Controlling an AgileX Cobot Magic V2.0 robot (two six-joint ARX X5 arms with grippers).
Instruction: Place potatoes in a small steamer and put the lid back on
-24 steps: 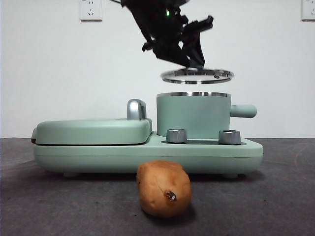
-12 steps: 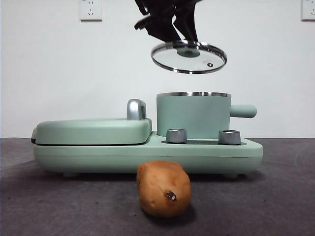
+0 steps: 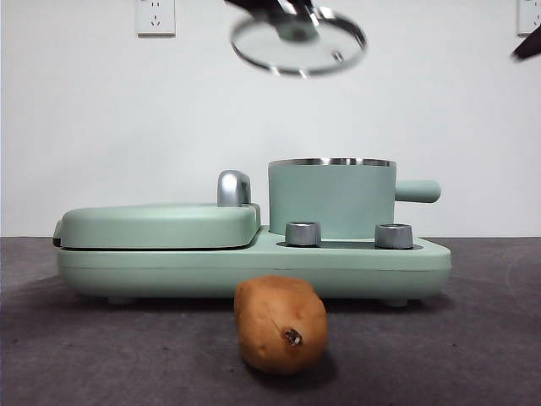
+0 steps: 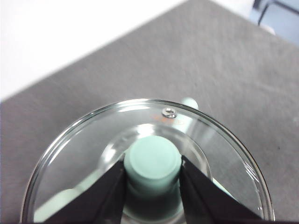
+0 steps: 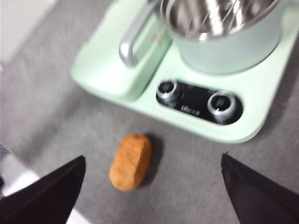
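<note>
Lid [image 3: 297,41] clamped by knob in left gripper [image 4: 152,173], high above steamer [image 3: 331,198], probably clearing way; right gripper [image 5: 152,186] spread high and well to the right of potato [image 5: 131,161].

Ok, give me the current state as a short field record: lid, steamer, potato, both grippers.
lid: lifted high above the steamer, tilted, held by its mint-green knob
small steamer: uncovered, nothing visible inside, seated on the cooker base
potato: on the table in front of the base, not yet loaded
left gripper: shut on the lid knob
right gripper: open, high above the table, off to the right of the potato, holding nothing
</note>
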